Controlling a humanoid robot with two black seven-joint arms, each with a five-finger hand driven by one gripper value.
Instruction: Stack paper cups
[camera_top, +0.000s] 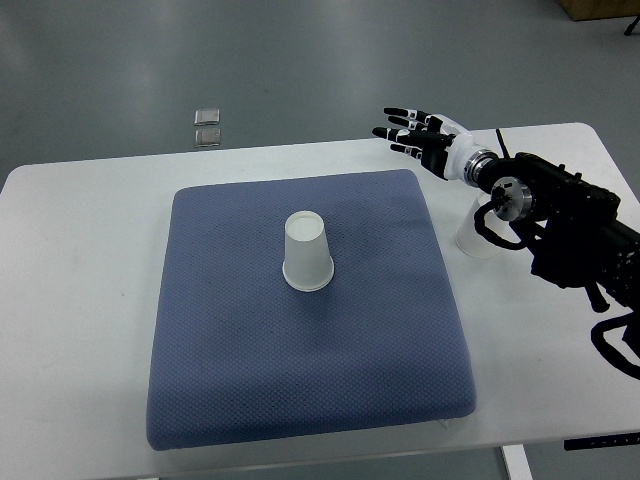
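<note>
Early stage, nothing stacked yet. White paper cup (307, 252) sits upside down mid blue padded mat (220, 350). 2nd white cup (472, 240) stands on white table (80, 260), partly hidden under right arm. Right hand (420, 135) hovers nearby w/ fingers spread, empty. Next: likely pull back up and away from the 2nd cup.

Right hand (425, 138): had black fingers with small white patches along the segments, and a white shell over the back of the palm.
Wrist (478, 166): was a short silver-grey metal collar, ringed, joining the white shell to the black arm.
Joint disc (513, 197): was a round grey metal cap with a darker centre, set on the side of the forearm.
Forearm (575, 225): was matte black, blocky and angular, with flat panels.
Cables (492, 228): were black, looping loosely under the forearm; another black loop hung near the picture's right edge.
</note>
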